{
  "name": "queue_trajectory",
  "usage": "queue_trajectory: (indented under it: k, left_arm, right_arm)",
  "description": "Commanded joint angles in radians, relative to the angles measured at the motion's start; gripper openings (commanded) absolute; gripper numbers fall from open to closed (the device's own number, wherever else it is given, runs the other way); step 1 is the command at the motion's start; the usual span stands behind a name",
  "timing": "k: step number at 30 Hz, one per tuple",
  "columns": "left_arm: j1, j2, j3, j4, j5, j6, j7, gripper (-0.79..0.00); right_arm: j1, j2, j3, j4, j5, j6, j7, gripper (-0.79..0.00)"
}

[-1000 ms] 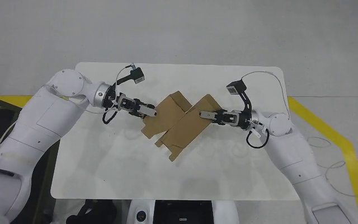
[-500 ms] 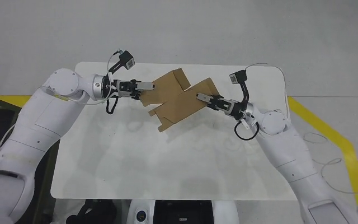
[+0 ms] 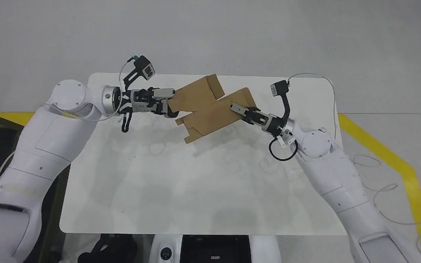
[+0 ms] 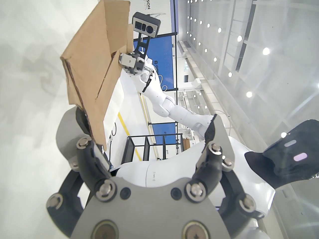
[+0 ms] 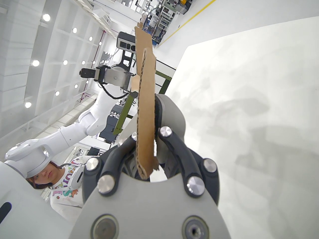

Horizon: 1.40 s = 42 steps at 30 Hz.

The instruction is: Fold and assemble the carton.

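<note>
Carton (image 3: 204, 108) over white table (image 3: 197, 191), right fingers (image 5: 172, 115) clamped on its edge, left fingers (image 4: 220, 138) spread apart, bright hall behind

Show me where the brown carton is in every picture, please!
Top view: the carton is in the middle, above the far part of the table.
Left wrist view: the carton reaches out from one finger of the open left gripper.
Right wrist view: the carton is seen edge-on, clamped in the right gripper.
Shared landmark: the white table, beneath the carton in all three.
</note>
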Motion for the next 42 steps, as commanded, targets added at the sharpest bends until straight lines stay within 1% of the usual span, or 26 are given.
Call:
queue_trajectory:
  k: [1, 6, 10, 16, 27, 29, 30, 31, 32, 35, 40, 42]
  left_arm:
    - [0.004, 0.002, -0.019, -0.009, -0.004, 0.004, -0.009, 0.000]
    - [0.016, 0.007, -0.062, -0.029, -0.003, 0.011, -0.009, 0.000]
    - [0.029, 0.007, -0.084, -0.040, 0.017, 0.013, 0.014, 0.000]
    - [0.042, -0.004, -0.078, -0.042, 0.045, 0.037, 0.040, 0.000]
    - [0.044, -0.026, -0.071, -0.008, 0.120, 0.055, 0.110, 0.000]
    - [0.044, -0.030, -0.071, -0.002, 0.129, 0.059, 0.116, -0.092]
    - [0.044, -0.032, -0.071, 0.001, 0.131, 0.062, 0.120, -0.126]
    - [0.044, -0.034, -0.071, 0.003, 0.132, 0.063, 0.122, -0.194]
    - [0.044, -0.036, -0.072, 0.004, 0.132, 0.065, 0.122, -0.234]
    - [0.044, -0.040, -0.075, 0.010, 0.141, 0.068, 0.121, -0.256]
    - [0.044, -0.046, -0.077, 0.018, 0.176, 0.079, 0.122, -0.354]
    - [0.044, -0.047, -0.077, 0.018, 0.201, 0.078, 0.123, -0.354]
  right_arm:
    - [0.001, -0.002, 0.000, 0.005, -0.004, 0.000, -0.004, -0.785]
    - [0.002, -0.006, -0.001, 0.011, -0.014, -0.001, -0.009, -0.785]
    - [0.004, -0.011, -0.004, 0.011, -0.016, -0.002, -0.012, -0.785]
    - [0.009, -0.018, -0.009, 0.012, -0.011, -0.009, -0.013, -0.785]
    - [0.010, -0.028, -0.010, 0.014, -0.011, -0.016, -0.015, -0.785]
    - [0.010, -0.029, -0.010, 0.015, -0.011, -0.017, -0.013, -0.785]
    - [0.010, -0.030, -0.009, 0.016, -0.011, -0.018, -0.012, -0.785]
    - [0.010, -0.030, -0.009, 0.017, -0.011, -0.018, -0.010, -0.785]
    - [0.010, -0.031, -0.009, 0.018, -0.009, -0.018, -0.009, -0.785]
    - [0.011, -0.033, -0.007, 0.021, -0.008, -0.018, -0.005, -0.785]
    - [0.010, -0.035, -0.002, 0.025, -0.011, -0.017, -0.002, -0.785]
    - [0.010, -0.036, 0.000, 0.026, -0.011, -0.017, 0.000, -0.785]
